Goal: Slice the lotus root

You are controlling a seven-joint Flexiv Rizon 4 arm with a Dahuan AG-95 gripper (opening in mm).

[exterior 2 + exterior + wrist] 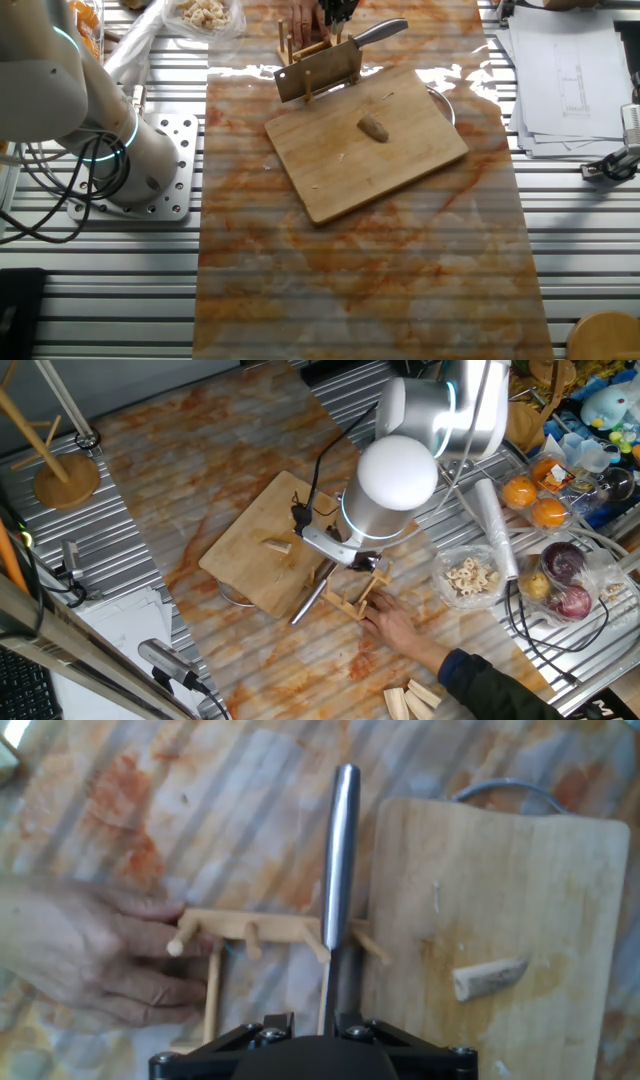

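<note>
The lotus root (278, 546) is a small tan chunk lying on the wooden cutting board (240, 565). It also shows in the other fixed view (374, 127) and in the hand view (488, 978). A cleaver (320, 75) rests in a wooden rack (250, 927) at the board's edge, its steel handle (342, 850) sticking out. My gripper (312, 1020) hovers just above the rack and the blade end, jaws apart, with nothing clearly gripped. A person's hand (90, 950) holds the rack.
A clear bag of holed slices (470, 577) lies right of the rack, with oranges (535, 500) and onions behind it. Pale wooden blocks (415, 702) lie at the front. A wooden stand (65, 475) is far left. A metal loop handle sticks out from the board's edge.
</note>
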